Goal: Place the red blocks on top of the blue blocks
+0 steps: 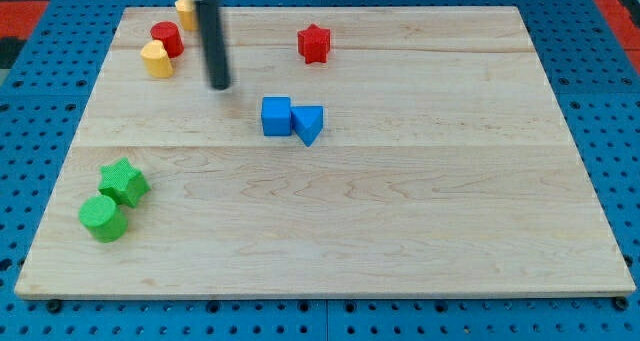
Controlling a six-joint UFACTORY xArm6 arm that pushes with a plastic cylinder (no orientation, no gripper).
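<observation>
Right now, in the camera view, you have the rod coming down from the view's top, and my tip [219, 84] rests on the board [400, 231] toward the view's upper left. No claw exists on this rig, so you get no released or clenched state to read. Your red cylinder [167, 38] sits to the left of my tip, touching a yellow block [157, 58] just below it. A second yellow block [186, 10] lies at the top edge, beside the rod. Your red star [314, 43] is well to the right of my tip, apart from everything. Below the star, near the board's middle, your blue cube [276, 116] and blue wedge [309, 123] touch side by side. At the lower left, a green star [124, 182] touches a green cylinder [103, 219].
</observation>
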